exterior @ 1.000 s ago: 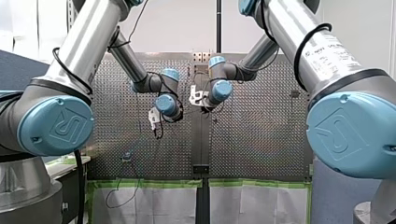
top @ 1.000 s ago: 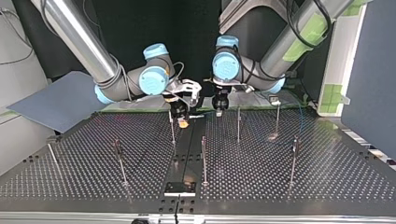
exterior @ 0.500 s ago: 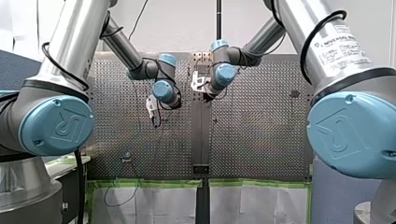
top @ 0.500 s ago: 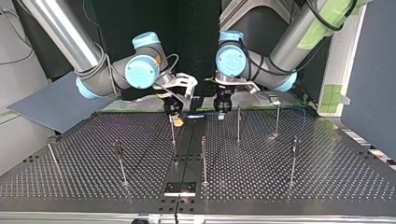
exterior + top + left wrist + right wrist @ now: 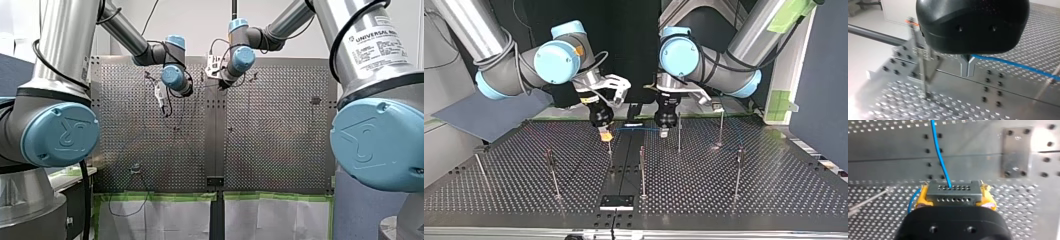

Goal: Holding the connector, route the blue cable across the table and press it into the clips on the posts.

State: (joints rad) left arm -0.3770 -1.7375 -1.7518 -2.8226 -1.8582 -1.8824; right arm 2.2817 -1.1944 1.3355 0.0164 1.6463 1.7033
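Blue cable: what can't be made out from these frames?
Right wrist view: my right gripper covers part of the connector; the blue cable runs out of frame.
Left wrist view: the cable leaves the frame past my left gripper, far end unseen.
Top view: clips on the posts too small to tell whether any holds cable.
Front view: cable too thin to trace.

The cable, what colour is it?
Blue. The cable shows best in the right wrist view.
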